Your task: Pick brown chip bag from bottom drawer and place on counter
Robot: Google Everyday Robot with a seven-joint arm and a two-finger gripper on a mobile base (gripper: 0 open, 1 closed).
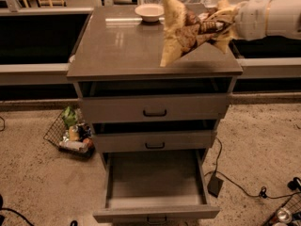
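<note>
The brown chip bag (188, 29), tan-yellow with a dark brown panel, hangs in the air above the right part of the counter (122, 46). My gripper (220, 25) comes in from the right on a white arm and is shut on the bag's right side. The bag hides the fingertips. The bag's lower corner points down at the counter's front right area. The bottom drawer (155, 182) stands pulled open below and its inside is bare. A small pale bowl (149, 12) sits at the back of the counter.
The two upper grey drawers (154, 109) are slightly open. A wire basket of packets (70, 133) lies on the floor at the left. Cables and a black box (215, 185) lie on the floor at the right. Dark shelving runs behind.
</note>
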